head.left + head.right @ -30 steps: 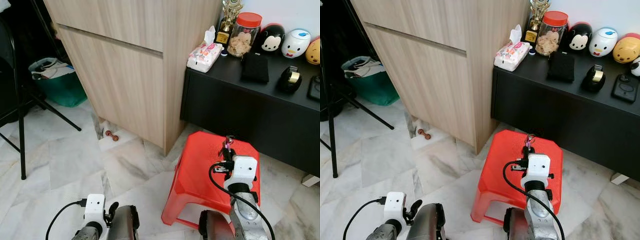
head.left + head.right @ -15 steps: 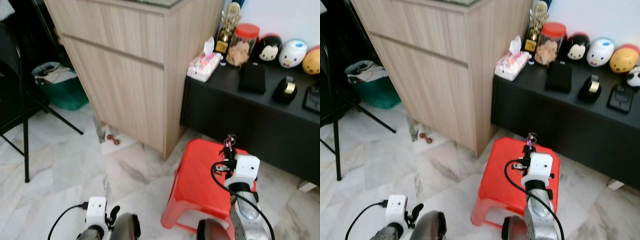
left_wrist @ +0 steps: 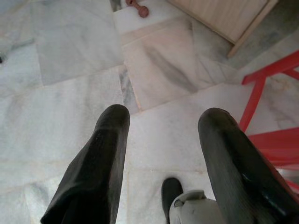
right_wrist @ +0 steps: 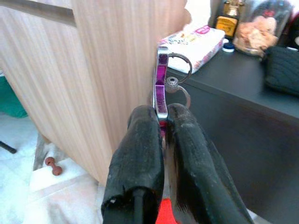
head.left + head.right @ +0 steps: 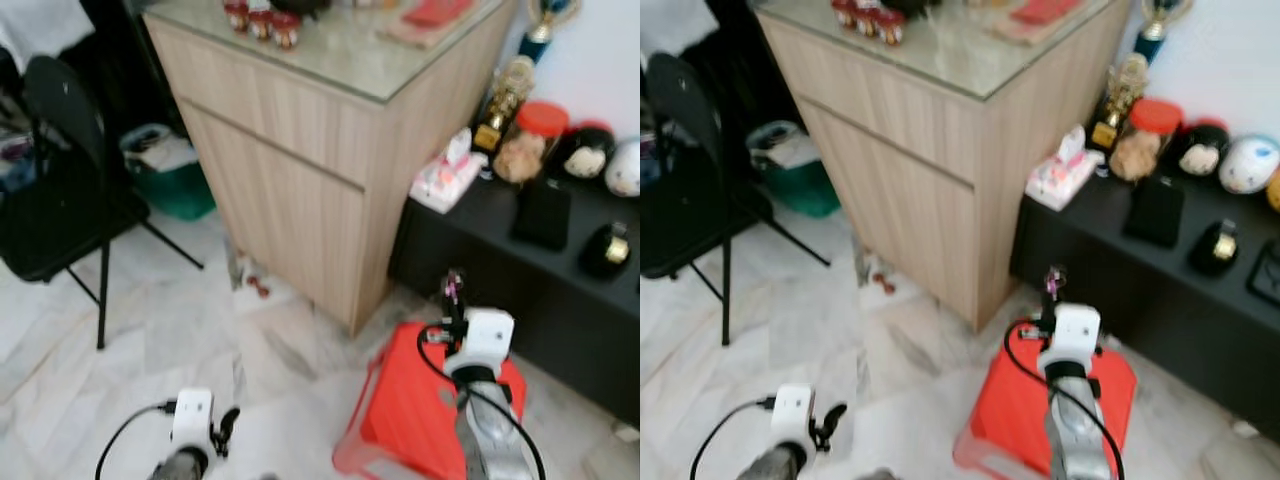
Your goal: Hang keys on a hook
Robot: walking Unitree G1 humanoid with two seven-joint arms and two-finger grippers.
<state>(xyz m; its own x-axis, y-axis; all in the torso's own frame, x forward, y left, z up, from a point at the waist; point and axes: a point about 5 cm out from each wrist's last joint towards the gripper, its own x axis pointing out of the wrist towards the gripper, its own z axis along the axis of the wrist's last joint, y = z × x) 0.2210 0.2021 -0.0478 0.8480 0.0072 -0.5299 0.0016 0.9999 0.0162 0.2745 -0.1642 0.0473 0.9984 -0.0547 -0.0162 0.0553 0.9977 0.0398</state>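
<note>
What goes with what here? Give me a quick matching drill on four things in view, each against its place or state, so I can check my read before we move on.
Column 1:
1. keys
2. left gripper
3. red stool
4. tissue pack

Column 2:
A. on the marble floor beside the wooden cabinet
B. on the black sideboard, next to the cabinet
C. open, well above the floor
D. pinched in the right gripper

Pairs: 1-D, 2-C, 3-A, 4-B
</note>
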